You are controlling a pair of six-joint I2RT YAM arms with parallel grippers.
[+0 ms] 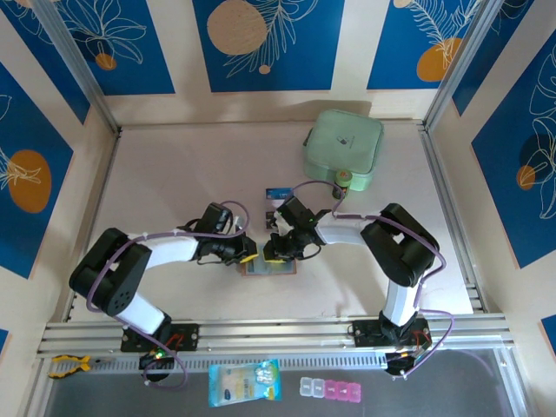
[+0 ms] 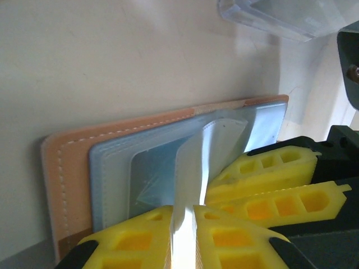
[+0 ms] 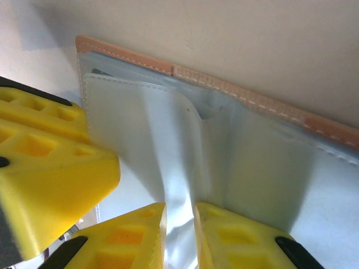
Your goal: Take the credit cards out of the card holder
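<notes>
While your two arms meet over the middle of the bench (image 1: 174, 174), the card holder (image 1: 269, 268) lies open and flat beneath them. Its grey pocketed inside faces up, and its salmon-tan stitched border shows along the edge. Your left hand (image 1: 248, 255) comes in from the left and your right hand (image 1: 279, 251) from the right, their tips close together above the holder.

From the left wrist you see your left hand (image 2: 185, 216) partly open around a grey flap (image 2: 210, 145) of the holder's lining. The flap rises off the pocketed inside and runs down between the yellow fingers (image 2: 132, 241). The right hand's yellow fingers sit just beside it on the right, over the holder's far end. A clear plastic piece (image 2: 280, 19) rests on the bench beyond the holder.

From the right wrist, your right hand (image 3: 179, 218) is opening around a fold of the grey lining, lifted off the flat holder. The left hand's yellow finger lies at the left, over the holder's corner.

You cannot tell whether a card sits in the pockets. A blue and white card (image 1: 278, 192) lies on the bench just beyond the holder, out of it. The mint-green pouch (image 1: 343, 148) sits farther back and to the right.
</notes>
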